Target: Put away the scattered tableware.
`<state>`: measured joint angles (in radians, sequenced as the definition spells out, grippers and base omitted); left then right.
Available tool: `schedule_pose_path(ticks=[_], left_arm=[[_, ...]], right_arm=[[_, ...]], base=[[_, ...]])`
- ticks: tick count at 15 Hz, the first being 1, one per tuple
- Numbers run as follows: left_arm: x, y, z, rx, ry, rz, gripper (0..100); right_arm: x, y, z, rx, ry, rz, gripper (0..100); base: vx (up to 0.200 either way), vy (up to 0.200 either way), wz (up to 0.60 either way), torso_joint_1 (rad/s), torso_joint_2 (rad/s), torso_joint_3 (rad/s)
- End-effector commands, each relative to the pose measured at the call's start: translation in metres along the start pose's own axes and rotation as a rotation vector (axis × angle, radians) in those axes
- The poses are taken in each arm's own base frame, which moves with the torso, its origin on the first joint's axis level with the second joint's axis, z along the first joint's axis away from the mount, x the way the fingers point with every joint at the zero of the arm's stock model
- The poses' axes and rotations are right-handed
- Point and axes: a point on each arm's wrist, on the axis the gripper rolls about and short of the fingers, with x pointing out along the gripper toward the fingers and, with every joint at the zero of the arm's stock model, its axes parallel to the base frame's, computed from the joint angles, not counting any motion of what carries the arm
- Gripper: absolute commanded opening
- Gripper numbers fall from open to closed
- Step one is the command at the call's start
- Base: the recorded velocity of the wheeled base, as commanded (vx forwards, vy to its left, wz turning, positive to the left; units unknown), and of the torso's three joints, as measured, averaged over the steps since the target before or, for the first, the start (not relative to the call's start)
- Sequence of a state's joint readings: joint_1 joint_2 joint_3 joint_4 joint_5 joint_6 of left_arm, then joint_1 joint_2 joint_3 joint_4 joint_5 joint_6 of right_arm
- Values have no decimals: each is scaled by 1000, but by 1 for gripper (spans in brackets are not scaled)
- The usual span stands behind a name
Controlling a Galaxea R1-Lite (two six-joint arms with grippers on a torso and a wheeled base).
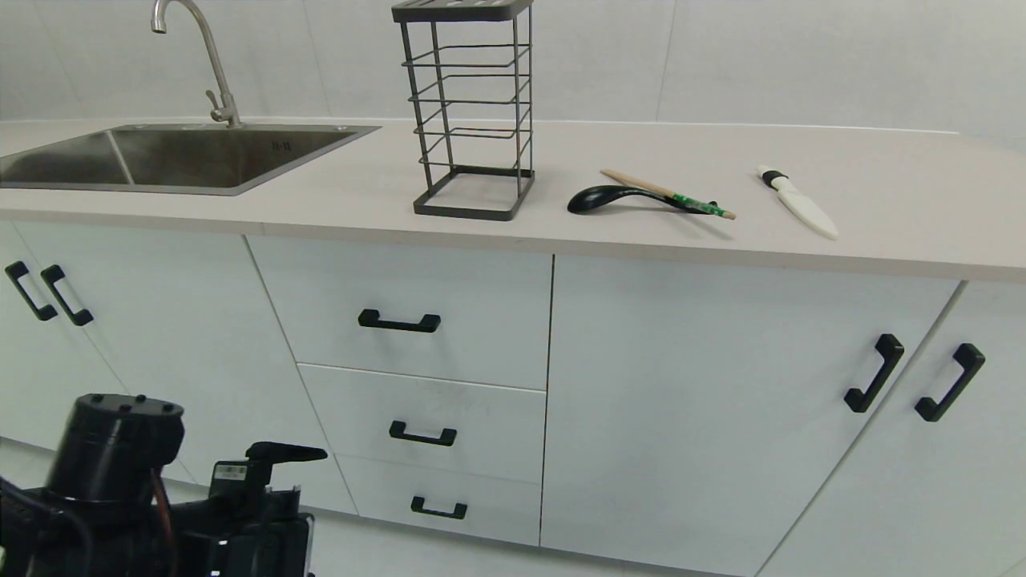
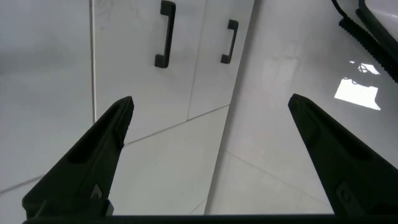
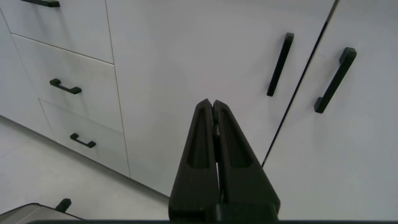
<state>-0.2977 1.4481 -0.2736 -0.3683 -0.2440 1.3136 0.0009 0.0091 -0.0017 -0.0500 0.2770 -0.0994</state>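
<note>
Sink (image 1: 200, 152) cut by left edge. Rack (image 1: 463, 212) top clipped at upper edge. Chopsticks (image 1: 669, 195) cover part of spoon (image 1: 597, 198) handle.

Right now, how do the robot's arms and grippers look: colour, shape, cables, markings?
Both grippers are matte black. The left gripper has two wedge-shaped fingers tapering to the tips; the right gripper has the same long tapering fingers. In the head view, the left arm is black, with a round joint cap, a thin reddish cable and a small pale label.

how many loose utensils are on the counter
3: a black spoon right of the wire rack, a wooden chopstick lying across its handle (possibly a pair), and a white knife farther right.
</note>
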Motion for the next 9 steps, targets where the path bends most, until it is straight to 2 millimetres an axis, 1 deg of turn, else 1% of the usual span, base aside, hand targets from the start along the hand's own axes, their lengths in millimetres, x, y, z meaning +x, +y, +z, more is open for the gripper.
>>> schedule_pose_path(ticks=[1, 3, 4, 7, 9], left_arm=[[32, -3, -3, 2, 6, -93, 100], [43, -2, -4, 5, 10, -91, 100], [55, -1, -3, 15, 2, -93, 100], [83, -5, -6, 23, -7, -110, 100], [99, -2, -9, 33, -15, -78, 100]], right_arm=[[0, 0, 0, 0, 1, 1, 0], [0, 0, 0, 0, 1, 1, 0], [0, 0, 0, 0, 1, 1, 0], [0, 0, 0, 0, 1, 1, 0], [0, 0, 0, 0, 1, 1, 0]], base=[[0, 0, 0, 0, 0, 0], [0, 0, 0, 0, 0, 0], [0, 0, 0, 0, 0, 0], [0, 0, 0, 0, 0, 0], [0, 0, 0, 0, 0, 0]])
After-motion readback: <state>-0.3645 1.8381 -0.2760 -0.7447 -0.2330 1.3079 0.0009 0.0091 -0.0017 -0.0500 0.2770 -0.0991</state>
